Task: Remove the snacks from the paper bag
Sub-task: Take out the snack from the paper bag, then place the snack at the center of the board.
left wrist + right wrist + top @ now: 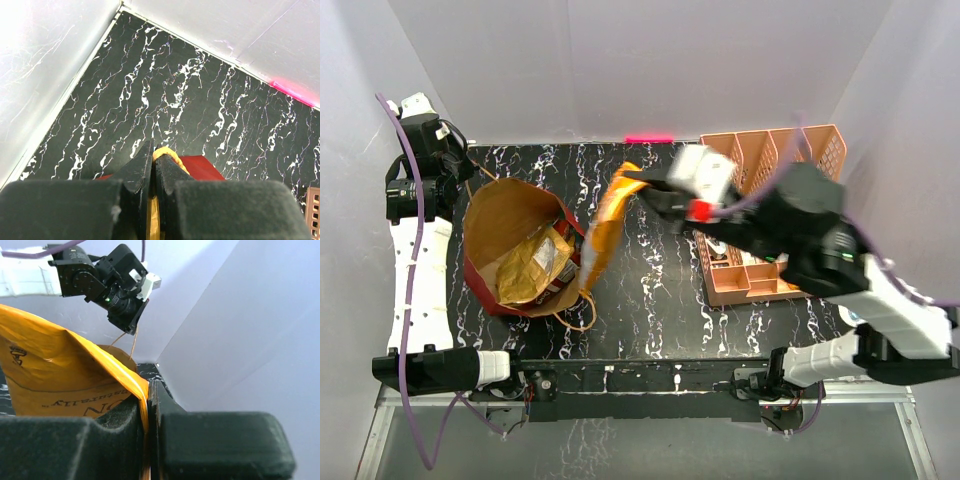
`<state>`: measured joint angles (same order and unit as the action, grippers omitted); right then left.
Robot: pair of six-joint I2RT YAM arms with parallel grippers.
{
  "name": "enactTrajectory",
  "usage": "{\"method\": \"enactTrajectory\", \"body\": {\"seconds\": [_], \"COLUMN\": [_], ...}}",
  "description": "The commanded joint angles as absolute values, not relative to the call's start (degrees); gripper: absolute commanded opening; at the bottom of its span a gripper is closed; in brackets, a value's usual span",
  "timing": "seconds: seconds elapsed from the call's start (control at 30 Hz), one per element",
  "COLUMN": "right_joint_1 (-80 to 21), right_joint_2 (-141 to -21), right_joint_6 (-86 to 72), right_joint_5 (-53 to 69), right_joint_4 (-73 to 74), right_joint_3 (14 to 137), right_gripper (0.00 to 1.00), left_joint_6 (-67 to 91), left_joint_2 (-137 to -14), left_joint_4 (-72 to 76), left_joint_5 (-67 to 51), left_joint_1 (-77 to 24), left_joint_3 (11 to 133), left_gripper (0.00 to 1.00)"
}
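The red paper bag [515, 245] stands open at the left, brown inside, with gold-brown snack packets [535, 262] in it. My left gripper [462, 170] is at the bag's far rim, shut on a brown cord handle [167, 154]; the bag's red side [200, 167] shows below the gripper [153, 150]. My right gripper [638, 185] is shut on the top edge of an orange snack packet [603, 235], which hangs above the table right of the bag. In the right wrist view the orange packet [60, 375] is pinched in the gripper [150, 386], with the bag's cord [133, 342] behind.
A pink mesh desk organiser [775, 155] stands at the back right, with stationery [745, 280] in its slots, partly under my right arm. White walls close in the black marbled table [660, 300] on three sides.
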<state>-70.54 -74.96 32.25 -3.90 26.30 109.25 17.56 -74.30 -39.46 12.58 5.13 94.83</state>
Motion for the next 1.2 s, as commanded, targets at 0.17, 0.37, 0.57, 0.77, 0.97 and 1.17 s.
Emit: {"method": "enactTrajectory", "body": {"seconds": [0.17,0.37,0.57,0.77,0.97,1.17], "right_joint_1": [-70.58,-70.56,-70.49,-66.59,-58.19,-47.47], "right_joint_2": [-59.72,-56.76,-55.55,-58.61,-60.46,-70.56], "right_joint_6": [9.33,-0.39,-4.03,-4.66,0.59,12.25], "right_joint_5": [-9.77,-12.62,-20.08,-18.76,-11.61,-4.83], "right_joint_4": [34.04,28.52,24.07,24.19,20.01,15.58], "right_joint_3": [87.27,69.31,57.08,54.07,54.4,59.56], "right_gripper": [0.08,0.08,0.08,0.07,0.08,0.07], "left_joint_6": [17.67,17.19,16.61,17.14,17.05,17.09], "left_joint_2": [-72.71,-72.4,-71.06,-70.76,-70.11,-69.71], "left_joint_4": [-36.61,-37.04,-36.86,-36.4,-36.04,-36.12], "left_joint_5": [13.03,12.89,12.87,11.54,11.49,11.28], "left_joint_1": [5.19,5.2,5.19,5.19,5.23,5.23], "left_joint_3": [95.36,95.28,94.13,93.47,92.99,92.78], "left_gripper": [0.0,0.0,0.0,0.0,0.0,0.0]}}
